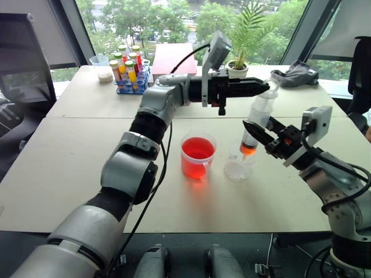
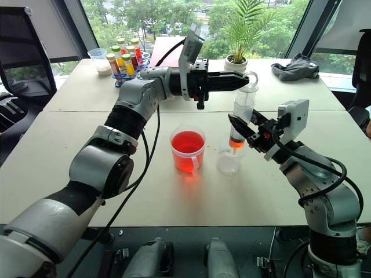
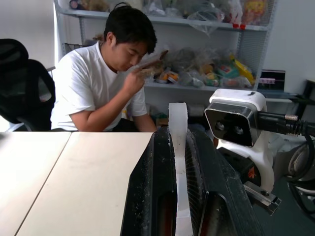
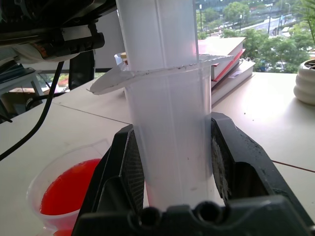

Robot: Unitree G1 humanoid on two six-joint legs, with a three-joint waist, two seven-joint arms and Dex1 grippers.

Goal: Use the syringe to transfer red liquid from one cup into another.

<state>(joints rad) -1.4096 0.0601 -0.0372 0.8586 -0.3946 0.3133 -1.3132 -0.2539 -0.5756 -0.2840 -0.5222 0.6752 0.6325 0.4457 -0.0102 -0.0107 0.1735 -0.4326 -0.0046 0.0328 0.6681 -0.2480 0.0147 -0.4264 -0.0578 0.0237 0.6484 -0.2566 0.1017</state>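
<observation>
- The syringe [image 1: 258, 119] stands nearly upright, its top tilted slightly toward 1 o'clock, its orange-red tip [image 1: 248, 149] hanging over the mouth of the clear cup [image 1: 237, 168]; whether the tip dips below the rim is hard to tell
- The right gripper [image 1: 259, 132] clamps the barrel near its top, one finger on each side of the clear tube (the right wrist view shows both pads pressed against it), so it is holding the syringe
- The left gripper [image 1: 262, 87] reaches in level from 9 o'clock and has its fingers closed on the ring-topped plunger [image 2: 250, 79] at the top of the syringe; in the left wrist view the white plunger piece sits pinched between its two black fingers
- The relation that matters: the plunger lies straight along the syringe's long axis, above the right gripper, and the left gripper is the one on it; pushing down along that axis should, I judge, empty the barrel into the clear cup
- The red cup [image 1: 197, 156] sits at 9 o'clock of the clear cup, just beside it, on the table [image 1: 75, 174] and mostly full of red liquid [image 1: 197, 152]
- Left arm stretched across, forearm level; right arm bent, wrist angled up toward 10 o'clock
</observation>
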